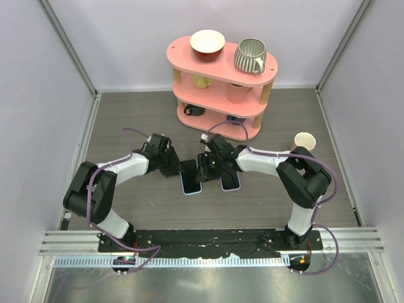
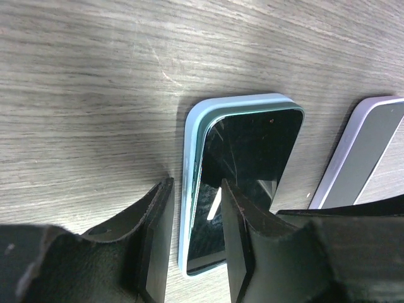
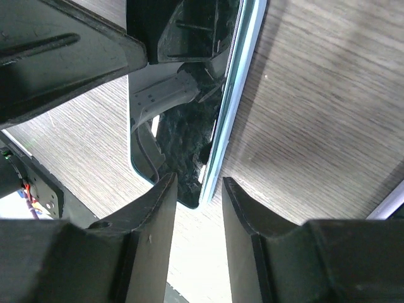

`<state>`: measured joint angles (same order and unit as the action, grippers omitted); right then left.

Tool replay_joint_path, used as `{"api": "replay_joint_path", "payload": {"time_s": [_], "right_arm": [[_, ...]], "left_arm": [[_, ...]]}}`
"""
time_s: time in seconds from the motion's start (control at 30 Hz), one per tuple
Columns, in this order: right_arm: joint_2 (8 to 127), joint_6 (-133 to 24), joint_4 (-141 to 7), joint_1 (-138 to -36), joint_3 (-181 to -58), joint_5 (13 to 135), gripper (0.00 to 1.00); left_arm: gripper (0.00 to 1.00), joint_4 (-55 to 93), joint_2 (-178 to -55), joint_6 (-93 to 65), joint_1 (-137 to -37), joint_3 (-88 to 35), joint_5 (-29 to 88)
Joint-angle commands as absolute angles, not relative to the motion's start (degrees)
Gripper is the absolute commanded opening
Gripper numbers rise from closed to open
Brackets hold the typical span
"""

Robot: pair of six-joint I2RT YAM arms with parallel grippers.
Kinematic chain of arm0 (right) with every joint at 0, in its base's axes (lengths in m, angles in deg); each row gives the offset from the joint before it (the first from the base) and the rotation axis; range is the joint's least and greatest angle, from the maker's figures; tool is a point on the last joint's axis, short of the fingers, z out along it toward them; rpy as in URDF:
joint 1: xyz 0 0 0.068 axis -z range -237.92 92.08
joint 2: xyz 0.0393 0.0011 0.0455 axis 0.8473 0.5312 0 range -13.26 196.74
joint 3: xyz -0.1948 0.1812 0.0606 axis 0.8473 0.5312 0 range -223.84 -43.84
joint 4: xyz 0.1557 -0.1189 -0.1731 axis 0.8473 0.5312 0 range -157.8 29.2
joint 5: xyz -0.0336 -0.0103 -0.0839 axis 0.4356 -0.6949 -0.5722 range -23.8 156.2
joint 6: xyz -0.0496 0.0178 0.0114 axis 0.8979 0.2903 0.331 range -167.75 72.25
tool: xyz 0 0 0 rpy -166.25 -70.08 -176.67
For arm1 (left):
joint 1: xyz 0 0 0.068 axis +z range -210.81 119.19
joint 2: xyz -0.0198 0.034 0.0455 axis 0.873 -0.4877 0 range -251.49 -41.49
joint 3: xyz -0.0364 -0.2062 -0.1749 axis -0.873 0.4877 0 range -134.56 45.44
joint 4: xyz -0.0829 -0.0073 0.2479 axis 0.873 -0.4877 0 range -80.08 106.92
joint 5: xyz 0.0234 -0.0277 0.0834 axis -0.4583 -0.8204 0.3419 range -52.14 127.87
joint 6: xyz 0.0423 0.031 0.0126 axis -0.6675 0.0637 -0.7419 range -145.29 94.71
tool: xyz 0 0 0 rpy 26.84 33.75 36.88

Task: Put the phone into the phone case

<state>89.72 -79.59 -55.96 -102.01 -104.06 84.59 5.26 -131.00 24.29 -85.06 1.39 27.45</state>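
Closest to the lens in the left wrist view are the two black, matt, blunt-tipped fingers of the left tool (image 2: 196, 183). They stand slightly apart and grasp nothing. One tip rests over the table and the other over the phone's glass, so they straddle the left long edge of the case.

Beneath everything lies the grey wood-grain table (image 2: 95, 76), flat and faintly scratched.

On it lies the pale blue phone case (image 2: 189, 196), a rounded rectangle that looks like soft rubbery plastic. The black glossy phone (image 2: 252, 151) lies inside its rim, screen up and mirror-like. A thin teal band shows between the glass and the rim along the left and far edges. This suggests the phone is not yet pressed fully home there.

The phone's long axis runs away from the left tool, roughly parallel with its fingers. In the overhead view the phone lies between the two tools, left tool on its left and right tool (image 3: 198, 178) on its right, both right up against it. The right tool's fingers are also parted and hold nothing, and a rounded corner of the cased phone lies just beyond their gap.

Just beside the case, to its right, lies a second phone in a lilac case (image 2: 363, 151).
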Motion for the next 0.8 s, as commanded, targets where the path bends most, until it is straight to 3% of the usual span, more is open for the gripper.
{"api": "replay_joint_path", "payload": {"time_s": [0.0, 0.17, 0.37, 0.53, 0.77], "right_arm": [[90.35, -78.52, -55.85, -100.81, -107.20, 82.90, 0.41], [93.70, -75.71, -55.41, -100.19, -110.11, 82.20, 0.41], [95.46, -76.93, -57.42, -100.54, -108.18, 82.81, 0.49], [95.98, -77.02, -59.10, -101.77, -108.26, 82.63, 0.55], [93.01, -83.24, -72.40, -100.55, -105.20, 92.19, 0.56]], "left_arm": [[0.38, 4.18, -132.19, 22.43, -85.24, -1.49, 28.99], [0.32, 4.62, -133.69, 24.19, -85.24, -1.49, 27.76], [0.16, 6.29, -133.07, 27.26, -85.24, 1.13, 25.12], [0.11, 13.57, -133.95, 32.00, -85.07, 4.57, 18.89], [0.03, 18.14, -135.44, 34.91, -84.81, 7.29, 15.64]]}}
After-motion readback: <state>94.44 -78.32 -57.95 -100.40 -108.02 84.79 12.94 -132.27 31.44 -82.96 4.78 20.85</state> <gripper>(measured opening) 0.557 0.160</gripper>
